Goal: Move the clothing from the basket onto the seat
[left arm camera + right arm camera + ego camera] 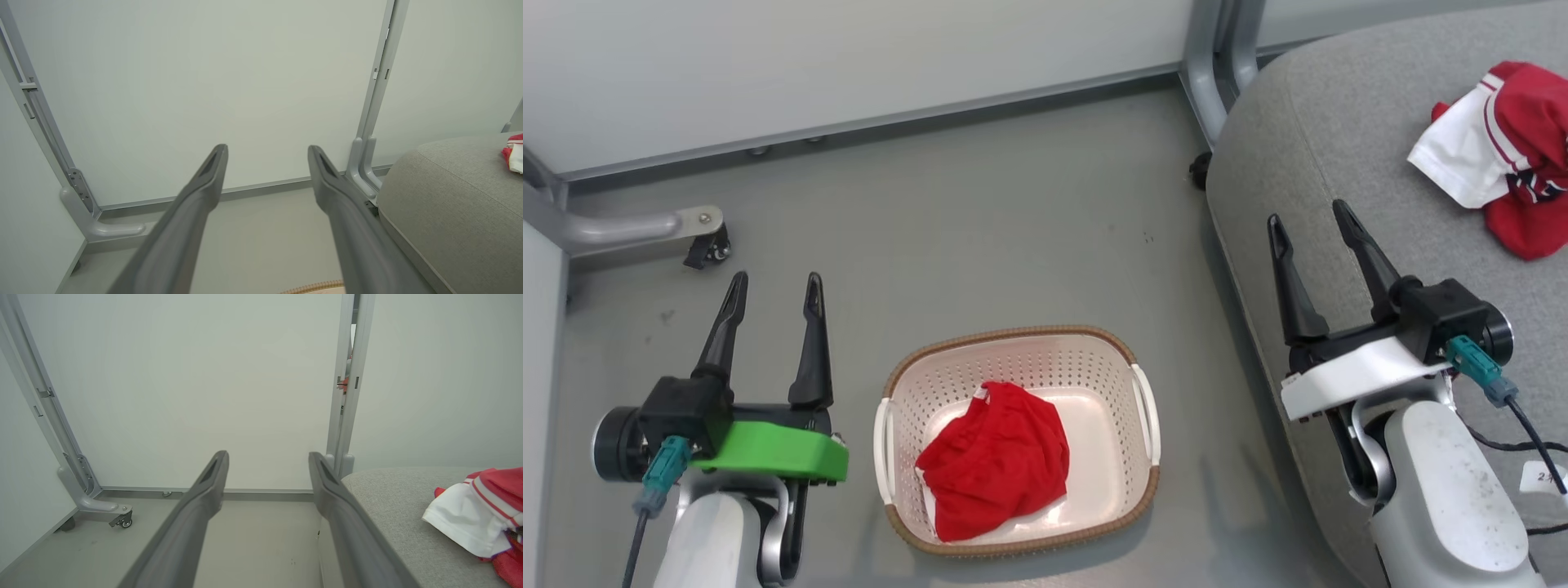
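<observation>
Garment (995,457), likely shorts, in basket (1031,364) right of left tool (776,280).

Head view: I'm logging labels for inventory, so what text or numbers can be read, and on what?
"2": first character on the white tag beside the black cable; the rest is too blurred to read.
The jersey on the seat: dark marks among its folds, unreadable.
Nothing else is legible.
</observation>
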### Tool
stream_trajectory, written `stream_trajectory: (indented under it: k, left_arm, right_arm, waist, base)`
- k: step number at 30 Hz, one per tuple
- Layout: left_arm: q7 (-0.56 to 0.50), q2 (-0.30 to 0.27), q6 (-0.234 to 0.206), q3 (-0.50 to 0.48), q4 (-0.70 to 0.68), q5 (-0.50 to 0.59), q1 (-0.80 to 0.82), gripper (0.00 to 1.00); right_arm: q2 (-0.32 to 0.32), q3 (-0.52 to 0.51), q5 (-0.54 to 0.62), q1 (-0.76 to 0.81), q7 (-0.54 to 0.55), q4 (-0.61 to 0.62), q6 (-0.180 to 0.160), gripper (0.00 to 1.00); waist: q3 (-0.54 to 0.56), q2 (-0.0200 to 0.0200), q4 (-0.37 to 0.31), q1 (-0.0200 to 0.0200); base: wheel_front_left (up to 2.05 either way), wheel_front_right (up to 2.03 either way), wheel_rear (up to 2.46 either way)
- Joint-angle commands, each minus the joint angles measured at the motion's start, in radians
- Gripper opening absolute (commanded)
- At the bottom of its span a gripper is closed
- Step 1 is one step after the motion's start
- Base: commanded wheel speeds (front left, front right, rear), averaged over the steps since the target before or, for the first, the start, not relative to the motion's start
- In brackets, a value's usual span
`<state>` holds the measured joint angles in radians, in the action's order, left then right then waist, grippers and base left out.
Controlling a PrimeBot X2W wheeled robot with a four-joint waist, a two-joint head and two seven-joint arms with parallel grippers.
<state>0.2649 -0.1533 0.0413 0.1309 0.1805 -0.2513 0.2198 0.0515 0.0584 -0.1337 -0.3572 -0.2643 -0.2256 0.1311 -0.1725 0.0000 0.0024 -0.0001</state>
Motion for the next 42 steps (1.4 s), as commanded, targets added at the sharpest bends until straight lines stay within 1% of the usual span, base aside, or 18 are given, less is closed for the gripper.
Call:
stream_trajectory:
  k: [1,4,9,14,25,33,42]
  left_arm:
    - [-0.001,0.006,0.004,-0.014,0.003,0.009,-0.029,1.0]
    - [-0.001,0.02,0.014,-0.04,0.007,0.023,-0.067,1.0]
    - [-0.001,0.04,0.029,-0.065,0.011,0.045,-0.117,1.0]
    - [-0.001,0.058,0.036,-0.082,0.017,0.058,-0.164,1.0]
    - [-0.001,0.079,0.055,-0.1,0.018,0.082,-0.212,1.0]
    - [-0.001,0.083,0.064,-0.111,0.019,0.103,-0.215,1.0]
    - [-0.001,0.087,0.072,-0.12,0.02,0.112,-0.213,1.0]
  right_arm:
    - [0.004,0.001,-0.002,0.027,0.0,0.012,-0.001,1.0]
    - [0.002,0.011,-0.004,0.075,0.0,0.025,-0.001,1.0]
    - [0.001,0.026,-0.024,0.148,0.0,0.05,-0.001,1.0]
    - [0.001,0.015,-0.038,0.223,0.0,0.074,-0.001,1.0]
    - [0.001,-0.027,-0.051,0.341,0.0,0.118,-0.001,1.0]
    - [0.001,-0.039,-0.057,0.364,0.0,0.111,-0.001,1.0]
    - [0.0,-0.038,-0.061,0.351,0.0,0.103,-0.001,1.0]
  waist:
    - [0.067,0.0,0.063,0.0001]
    - [0.094,0.0,0.078,0.0001]
    - [0.128,0.0,0.083,0.0001]
    - [0.165,0.0,0.077,0.0001]
    - [0.192,0.0,0.08,0.0001]
    - [0.192,0.0,0.081,0.0001]
    - [0.187,0.0,0.077,0.0001]
  base:
    - [0.0,0.0,0.0]
    - [0.0,0.0,0.0]
    - [0.0,0.0,0.0]
    - [0.0,0.0,0.0]
    - [0.0,0.0,0.0]
    - [0.0,0.0,0.0]
    - [0.0,0.0,0.0]
